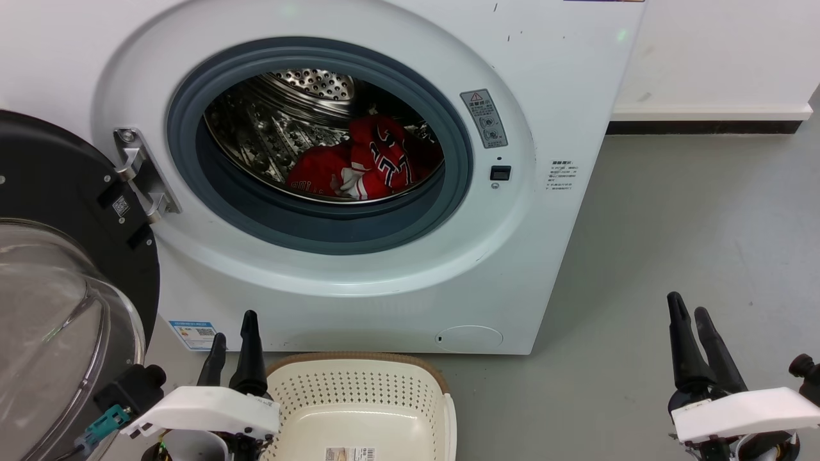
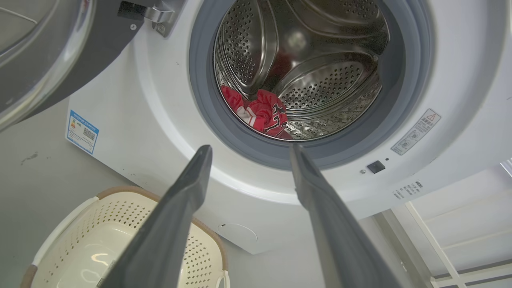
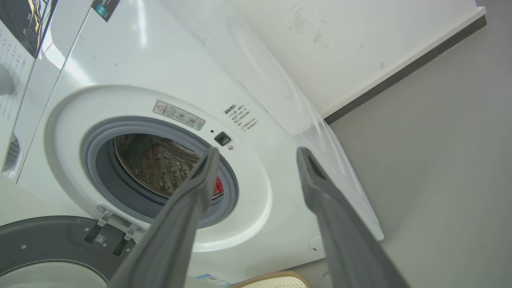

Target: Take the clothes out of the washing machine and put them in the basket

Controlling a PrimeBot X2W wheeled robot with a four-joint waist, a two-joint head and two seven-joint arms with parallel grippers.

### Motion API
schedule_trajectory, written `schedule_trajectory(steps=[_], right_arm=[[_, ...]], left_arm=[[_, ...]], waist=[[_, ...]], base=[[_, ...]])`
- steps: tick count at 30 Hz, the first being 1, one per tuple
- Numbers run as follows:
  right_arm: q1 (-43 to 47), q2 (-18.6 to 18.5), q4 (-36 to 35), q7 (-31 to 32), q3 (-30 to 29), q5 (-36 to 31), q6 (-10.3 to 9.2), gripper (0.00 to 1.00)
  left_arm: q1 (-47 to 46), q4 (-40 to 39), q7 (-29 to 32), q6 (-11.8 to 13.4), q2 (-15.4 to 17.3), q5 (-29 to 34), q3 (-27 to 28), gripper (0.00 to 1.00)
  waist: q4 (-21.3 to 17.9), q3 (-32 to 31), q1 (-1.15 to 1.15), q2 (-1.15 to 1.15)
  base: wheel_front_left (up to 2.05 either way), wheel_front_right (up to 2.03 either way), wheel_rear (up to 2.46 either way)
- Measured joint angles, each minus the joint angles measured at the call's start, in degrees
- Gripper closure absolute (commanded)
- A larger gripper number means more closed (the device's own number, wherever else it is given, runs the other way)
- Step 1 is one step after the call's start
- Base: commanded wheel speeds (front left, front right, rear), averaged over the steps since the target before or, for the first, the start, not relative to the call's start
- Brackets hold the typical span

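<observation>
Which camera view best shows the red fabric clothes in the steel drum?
The head view: the red fabric clothes lie unobstructed, numerals and white trim visible. The left wrist view shows a smaller bunch; the right wrist view, just a red sliver.

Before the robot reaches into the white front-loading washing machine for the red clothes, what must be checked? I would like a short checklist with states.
1. Black-rimmed glass door stands open, porthole unobstructed: ok.
2. Red fabric clothes visible in the perforated steel drum: ok.
3. Left gripper open, empty: ok.
4. Right gripper open, empty: ok.
5. Cream-white perforated plastic basket empty, standing before the white washing machine: ok.
6. Clothes free of tangles: cannot tell.
</observation>
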Motion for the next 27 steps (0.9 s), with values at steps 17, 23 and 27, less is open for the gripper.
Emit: schedule_trajectory(steps=[17, 23, 27], right_arm=[[1.5, 0.0, -2.4, -3.0, 0.4, -13.7, 0.00, 0.00], [1.9, 0.0, -3.3, -3.9, 0.6, -18.2, 0.00, 0.00], [2.1, 0.0, -3.7, -4.5, 0.7, -20.6, 0.00, 0.00]], left_arm=[[1.2, -2.5, -2.9, 2.9, 1.1, 11.3, -2.1, 0.00], [2.1, -3.1, -3.7, 3.3, 1.1, 14.9, -2.2, 0.00], [2.2, -3.5, -4.4, 3.4, 0.9, 17.3, -2.2, 0.00]], waist=[[0.0, 0.1, 0.00, 0.00], [0.0, 0.1, 0.00, 0.00], [0.0, 0.1, 0.00, 0.00]], base=[[0.00, 0.00, 0.00], [0.00, 0.00, 0.00], [0.00, 0.00, 0.00]])
